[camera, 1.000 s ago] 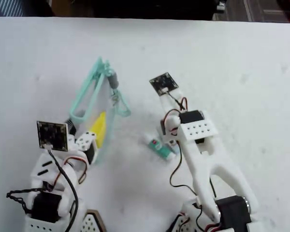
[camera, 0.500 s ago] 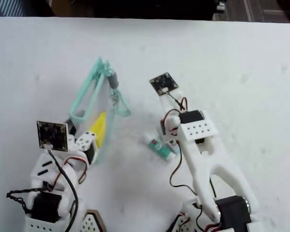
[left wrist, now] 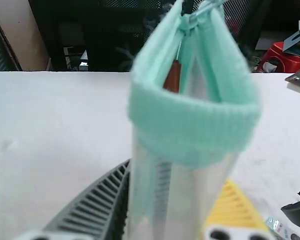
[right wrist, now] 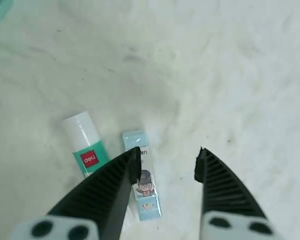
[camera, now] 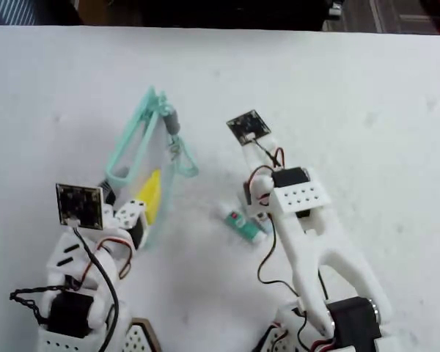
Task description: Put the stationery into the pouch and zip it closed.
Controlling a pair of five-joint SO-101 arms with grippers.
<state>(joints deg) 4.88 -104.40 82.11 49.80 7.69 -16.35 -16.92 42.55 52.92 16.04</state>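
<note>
High view: no difference across the last second. Both arms held their poses and nothing on the table [camera: 367, 95] shifted, so the task did not advance in that interval. The pouch [camera: 136, 150] lay open-mouthed on the left side, with the left gripper [camera: 136, 214] at its near end. The right gripper [camera: 254, 211] hung just above the eraser, well apart from the pouch. Judgement: right arm paused before a pick, with loading and zipping not yet done.

Left wrist view: left gripper [left wrist: 175, 222] pinched on the pouch [left wrist: 192, 125], grey finger on one side of the clear wall and yellow finger on the other. The green rim stood up, mouth open. One orange-brown item [left wrist: 172, 77] showed inside; could not tell what it was.

Right wrist view: right gripper [right wrist: 165, 161] spread wide, holding nothing. Glue stick [right wrist: 85, 149] and a small pale-blue eraser [right wrist: 146, 195] lay side by side on the table, close but not touching. One fingertip hung over the eraser, the other over bare table.

Count: 1 pouch, 1 glue stick, 1 eraser, 1 unidentified item in the pouch. Two pieces remained outside.
</note>
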